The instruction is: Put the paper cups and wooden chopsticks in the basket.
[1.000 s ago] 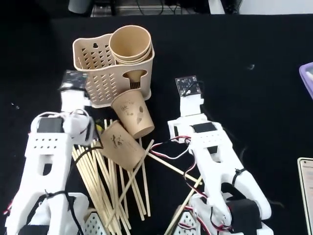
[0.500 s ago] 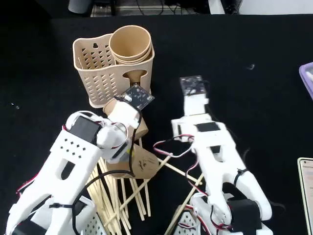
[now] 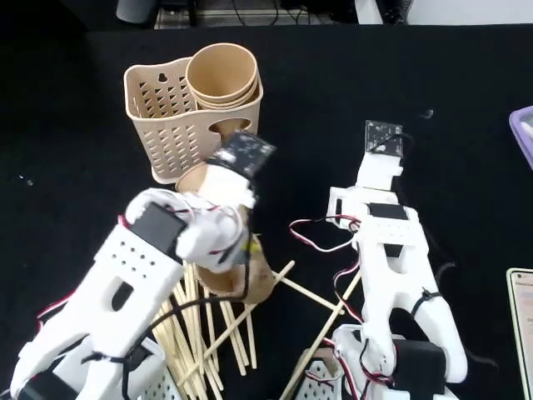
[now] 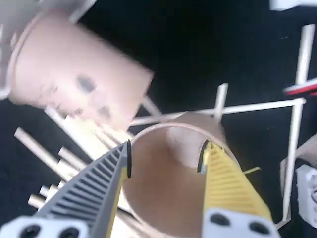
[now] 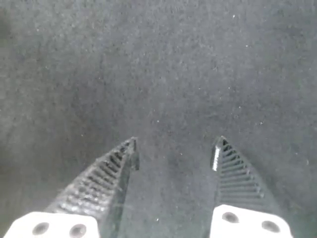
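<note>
The beige basket (image 3: 171, 125) stands at the back left with stacked paper cups (image 3: 221, 73) inside. One paper cup (image 3: 193, 177) lies against its front. Another paper cup (image 3: 254, 282) lies on the wooden chopsticks (image 3: 196, 333). In the left wrist view my left gripper (image 4: 165, 157) is open, one finger on each side of that cup's (image 4: 168, 193) mouth; I cannot tell if they touch it. The other cup (image 4: 74, 74) and chopsticks (image 4: 59, 148) lie beyond. My right gripper (image 5: 173, 148) is open over bare black cloth, right of the pile.
A purple container (image 3: 523, 129) sits at the right edge, with a white card (image 3: 521, 308) nearer the front. Single chopsticks (image 3: 321, 342) slant between the two arm bases. Red and white wires (image 3: 321, 237) loop beside the right arm.
My left arm swung right and forward over the lying cups, and the nearer cup shifted right and toward the front. My right arm moved right, away from the pile.
</note>
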You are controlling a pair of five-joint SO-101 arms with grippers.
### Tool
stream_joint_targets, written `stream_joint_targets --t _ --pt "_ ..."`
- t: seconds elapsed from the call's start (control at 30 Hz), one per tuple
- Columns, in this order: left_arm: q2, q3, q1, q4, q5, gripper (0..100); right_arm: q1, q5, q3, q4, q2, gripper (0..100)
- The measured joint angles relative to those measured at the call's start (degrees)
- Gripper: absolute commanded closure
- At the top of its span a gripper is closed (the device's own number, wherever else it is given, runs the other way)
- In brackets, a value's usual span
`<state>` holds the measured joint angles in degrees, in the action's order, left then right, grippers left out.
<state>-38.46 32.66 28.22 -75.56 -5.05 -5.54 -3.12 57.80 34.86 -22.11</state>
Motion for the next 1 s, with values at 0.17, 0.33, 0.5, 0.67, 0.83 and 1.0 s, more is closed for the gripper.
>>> stream_joint_targets --t 0.17,0.33,0.5,0.67,0.83,1.0 --pt "0.0 0.0 2.02 2.73 0.0 75 0.0 0.0 0.0 0.0 0.0 75.8" --pt "0.0 2.2 2.02 2.81 -0.09 75 0.0 0.0 0.0 0.0 0.0 75.8" --pt "0.0 4.04 -1.05 2.81 -4.57 75 0.0 0.0 0.0 0.0 0.0 75.8" --pt "0.0 4.75 -2.46 1.85 -9.32 75 0.0 0.0 0.0 0.0 0.0 75.8" --pt "0.0 3.08 -2.37 0.0 -9.76 75 0.0 0.0 0.0 0.0 0.0 75.8" --pt "0.0 -2.73 -1.05 -2.2 -8.09 75 0.0 -0.09 0.0 0.0 0.0 75.8"
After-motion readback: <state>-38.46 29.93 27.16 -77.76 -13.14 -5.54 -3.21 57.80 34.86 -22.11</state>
